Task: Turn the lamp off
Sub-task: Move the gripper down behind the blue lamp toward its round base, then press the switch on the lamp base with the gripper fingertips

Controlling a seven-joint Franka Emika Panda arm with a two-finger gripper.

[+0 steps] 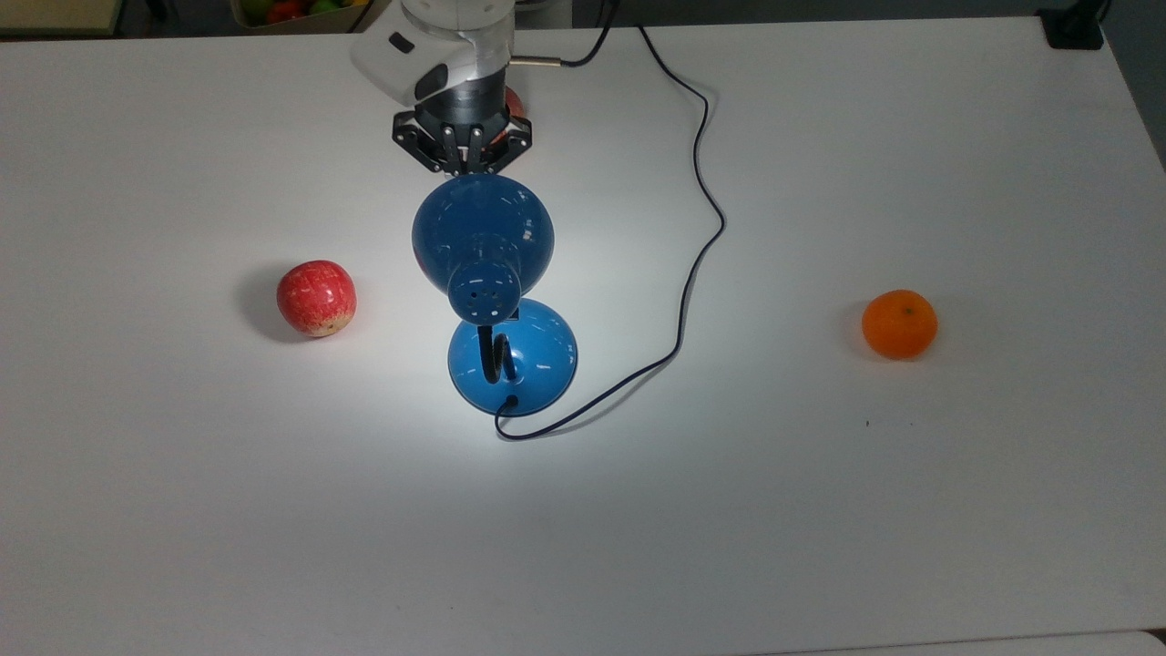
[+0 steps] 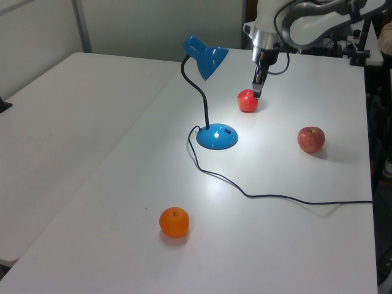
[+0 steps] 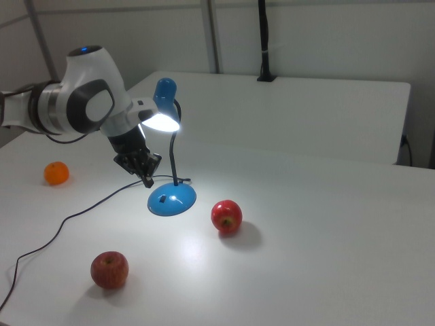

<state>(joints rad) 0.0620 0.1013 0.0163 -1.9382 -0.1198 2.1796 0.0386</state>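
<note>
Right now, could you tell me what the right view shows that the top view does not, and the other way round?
Right view: the lamp's shade glowing underneath, so it is on, and a whole apple that the arm mostly covers from above. Top view: the holes in the cap and the cord's whole run to the table's edge. Both: the lamp, the orange, the other apple and the claw beside the shade.
</note>
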